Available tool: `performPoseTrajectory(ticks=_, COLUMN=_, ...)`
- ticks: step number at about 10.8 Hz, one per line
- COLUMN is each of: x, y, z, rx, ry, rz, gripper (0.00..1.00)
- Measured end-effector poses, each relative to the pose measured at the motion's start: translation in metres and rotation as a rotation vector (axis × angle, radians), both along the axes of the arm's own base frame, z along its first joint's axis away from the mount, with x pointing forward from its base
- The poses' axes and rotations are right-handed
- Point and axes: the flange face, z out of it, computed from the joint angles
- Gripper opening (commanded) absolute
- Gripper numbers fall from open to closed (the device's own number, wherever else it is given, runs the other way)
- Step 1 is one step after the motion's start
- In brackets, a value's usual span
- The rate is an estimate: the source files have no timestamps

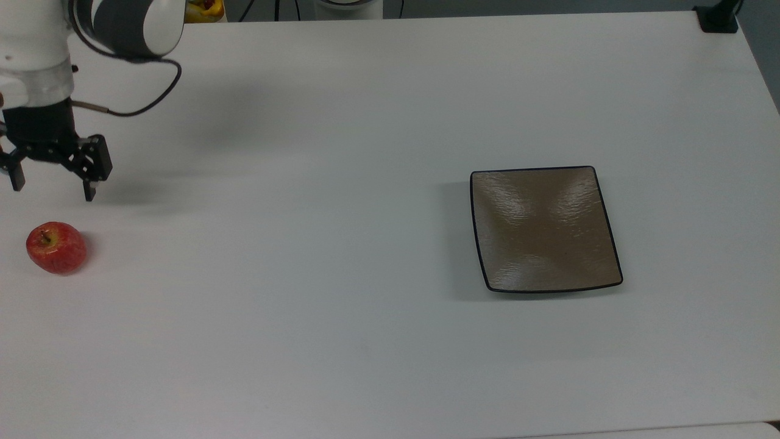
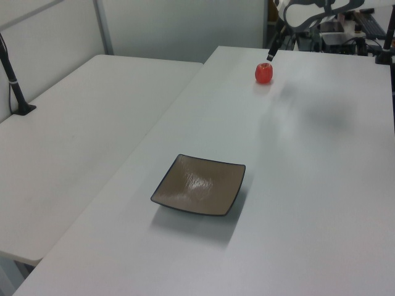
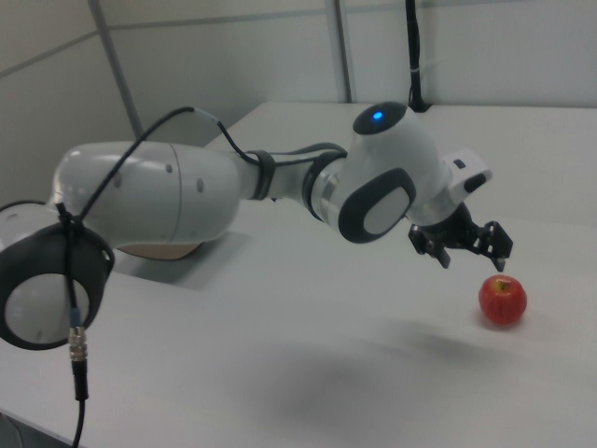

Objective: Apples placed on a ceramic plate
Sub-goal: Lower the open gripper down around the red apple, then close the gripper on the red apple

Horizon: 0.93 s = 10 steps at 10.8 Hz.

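Note:
The small red apple point(image 1: 56, 247) point(image 2: 264, 72) point(image 3: 503, 300) sits alone near the top view's left table edge. The square brown ceramic plate point(image 1: 545, 228) point(image 2: 199, 185) lies bare and far off, in the top view's right half. My gripper point(image 1: 53, 188) point(image 3: 476, 254) hangs open just beyond the apple, above the table, with nothing between its fingers. In the left view one dark finger point(image 2: 272, 50) points down just behind the apple. In the right view the white arm point(image 3: 233, 187) hides most of the plate.
A black clamp post point(image 1: 719, 18) stands at the table's far right corner in the top view. A second white table point(image 2: 74, 123) adjoins on the left view's left. A black cable point(image 1: 146, 103) loops off the arm. Equipment point(image 2: 333, 31) sits behind the table.

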Motion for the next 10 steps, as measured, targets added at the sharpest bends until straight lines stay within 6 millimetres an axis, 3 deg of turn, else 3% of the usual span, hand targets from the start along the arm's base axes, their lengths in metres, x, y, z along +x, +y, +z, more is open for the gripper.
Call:
performPoseTrajectory(ticks=3, x=0.014, y=-0.015, z=-0.044, rx=-0.03, ry=-0.042, rz=-0.037, gripper=1.0)
performPoseTrajectory(ticks=5, x=0.021, y=-0.022, z=-0.063, rx=-0.031, ry=-0.078, rz=-0.086, gripper=1.0)
performPoseTrajectory(ticks=10, x=0.031, y=-0.022, z=-0.081, rx=-0.025, ry=-0.09, rz=-0.101, gripper=0.99)
